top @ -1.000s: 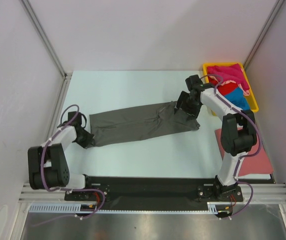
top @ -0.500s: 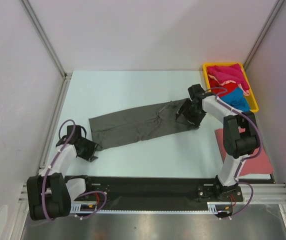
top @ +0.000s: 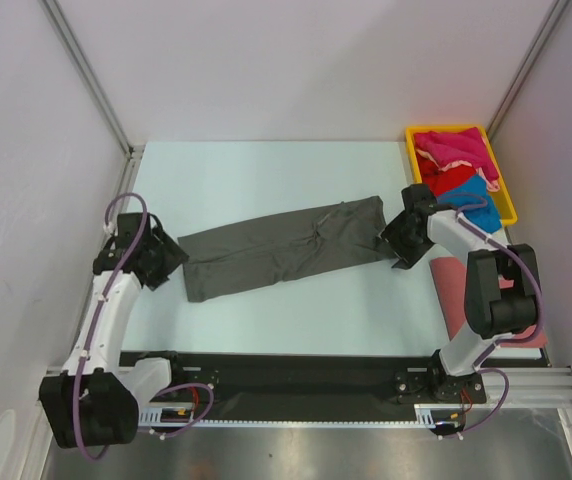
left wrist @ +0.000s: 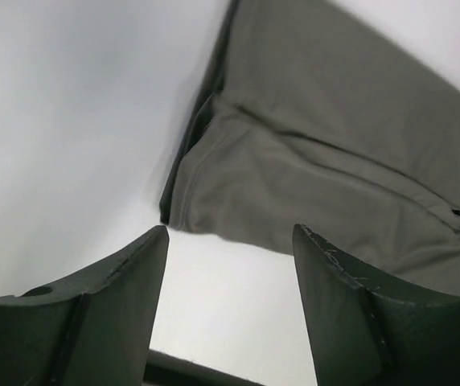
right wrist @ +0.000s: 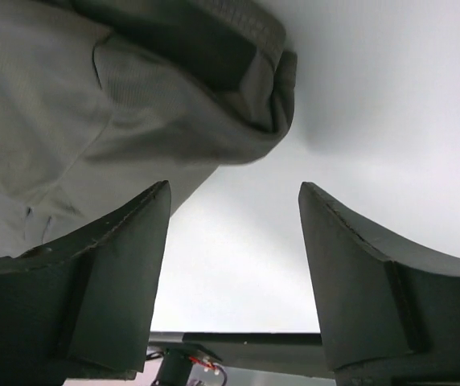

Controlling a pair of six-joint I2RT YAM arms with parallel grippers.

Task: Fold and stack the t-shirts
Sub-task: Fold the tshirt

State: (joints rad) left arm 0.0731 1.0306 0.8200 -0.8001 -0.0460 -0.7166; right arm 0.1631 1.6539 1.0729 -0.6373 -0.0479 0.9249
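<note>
The dark grey t-shirt (top: 281, 250) lies as a long folded strip across the middle of the table, also seen in the left wrist view (left wrist: 334, 153) and the right wrist view (right wrist: 85, 104). My left gripper (top: 169, 260) is open just off its left end, with only bare table between the fingers (left wrist: 230, 235). My right gripper (top: 398, 243) is open just off its right end, holding nothing (right wrist: 235, 189). Magenta (top: 456, 148), red (top: 449, 180) and bright blue (top: 481, 198) t-shirts lie bunched in the tray. A salmon-pink t-shirt (top: 452, 285) lies flat under the right arm.
The yellow tray (top: 446, 128) stands at the back right corner against the right wall. Metal frame posts and white walls close in the table on the left, back and right. The black base rail (top: 296, 375) runs along the near edge.
My left gripper opened, let go of the grey shirt's left end and lifted. My right gripper slid right, off the shirt's right end. The shirt now lies free.
</note>
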